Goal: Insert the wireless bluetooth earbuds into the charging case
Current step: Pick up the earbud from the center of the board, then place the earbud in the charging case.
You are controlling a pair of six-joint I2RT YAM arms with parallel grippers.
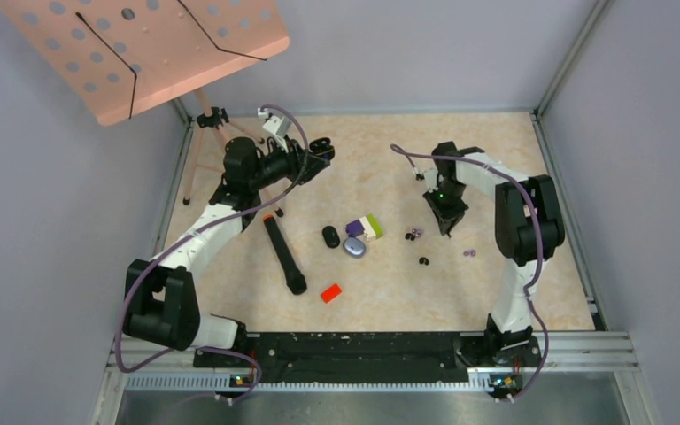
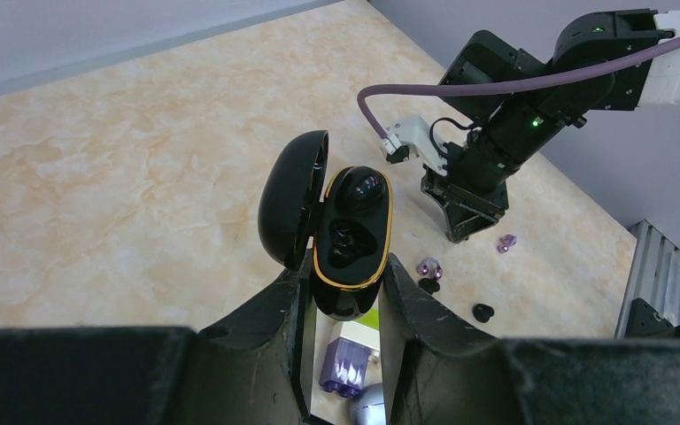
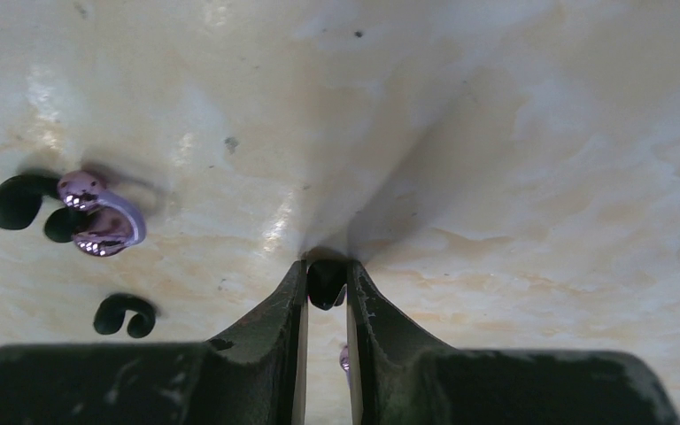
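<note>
Right hand (image 3: 327,297) downward around earbud (image 3: 326,280)

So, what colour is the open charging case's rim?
Gold, edging the black charging case; clearest in the left wrist view.

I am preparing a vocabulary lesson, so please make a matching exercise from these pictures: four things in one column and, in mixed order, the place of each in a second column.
Things
1. open black case
2. black earbud
3. red block
4. blue-grey case

Places
A. on the table, nearest of these four to the arm bases
B. clamped in the left gripper, above the table
C. beside the purple-and-green block
D. between the fingertips of the right gripper

Pairs: 1-B, 2-D, 3-A, 4-C
</note>
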